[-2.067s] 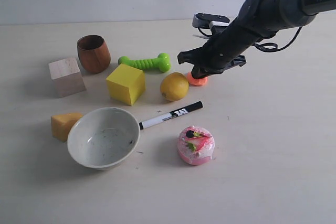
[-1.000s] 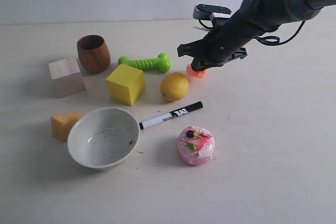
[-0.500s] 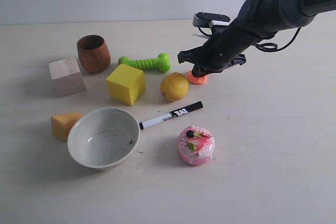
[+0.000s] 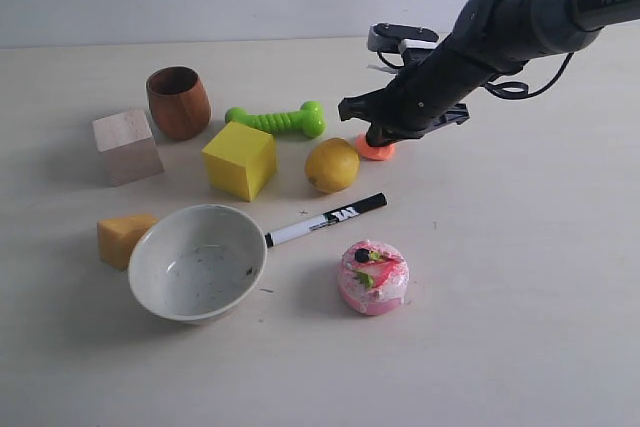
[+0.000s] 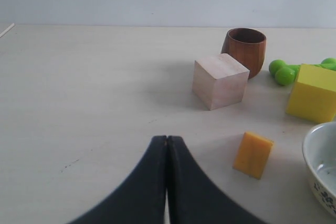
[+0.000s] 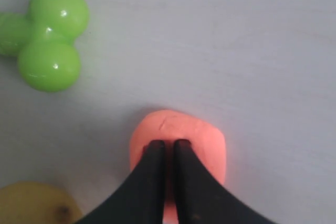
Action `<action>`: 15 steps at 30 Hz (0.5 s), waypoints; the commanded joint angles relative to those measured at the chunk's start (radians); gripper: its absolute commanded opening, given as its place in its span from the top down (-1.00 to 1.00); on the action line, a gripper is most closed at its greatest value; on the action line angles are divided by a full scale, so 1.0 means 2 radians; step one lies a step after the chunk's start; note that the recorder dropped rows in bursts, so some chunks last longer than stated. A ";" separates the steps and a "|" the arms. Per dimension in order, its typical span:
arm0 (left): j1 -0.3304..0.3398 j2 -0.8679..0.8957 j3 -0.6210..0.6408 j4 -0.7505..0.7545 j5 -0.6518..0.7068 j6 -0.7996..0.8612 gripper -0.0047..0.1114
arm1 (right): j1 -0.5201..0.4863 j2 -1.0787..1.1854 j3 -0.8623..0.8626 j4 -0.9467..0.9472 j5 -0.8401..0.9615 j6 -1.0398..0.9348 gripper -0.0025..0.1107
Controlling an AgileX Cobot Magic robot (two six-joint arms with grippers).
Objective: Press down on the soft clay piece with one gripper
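The soft clay piece (image 4: 379,153) is a small salmon-orange lump lying flattened on the table just right of the lemon (image 4: 332,164). My right gripper (image 4: 377,135) comes down on it from above. In the right wrist view its two black fingertips (image 6: 155,148) rest nearly together on the top of the clay (image 6: 184,128), and my right gripper (image 6: 168,143) is shut. The left gripper (image 5: 167,138) is shut with nothing in it, well above bare table near the cheese wedge (image 5: 253,153); it does not show in the exterior view.
A green dumbbell toy (image 4: 276,120) lies behind the lemon. A marker (image 4: 325,219) and a pink cake (image 4: 373,276) are in front. A yellow cube (image 4: 239,159), white bowl (image 4: 150,247), wooden cup (image 4: 178,102), wooden block (image 4: 127,146) and cheese wedge (image 4: 122,237) fill the left.
A second ago the right gripper and the clay under it showed higher in the view; by half a second ago they were back down. Nothing has moved since.
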 commanded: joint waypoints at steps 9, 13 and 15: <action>-0.003 -0.001 -0.001 -0.002 -0.006 0.000 0.92 | 0.000 0.006 0.002 -0.004 0.018 -0.003 0.64; -0.003 -0.001 -0.001 -0.002 -0.006 0.000 0.92 | 0.000 0.006 0.002 -0.004 0.020 0.006 0.44; -0.003 -0.001 -0.001 -0.002 -0.006 0.000 0.92 | 0.000 0.006 0.002 -0.004 0.022 0.009 0.38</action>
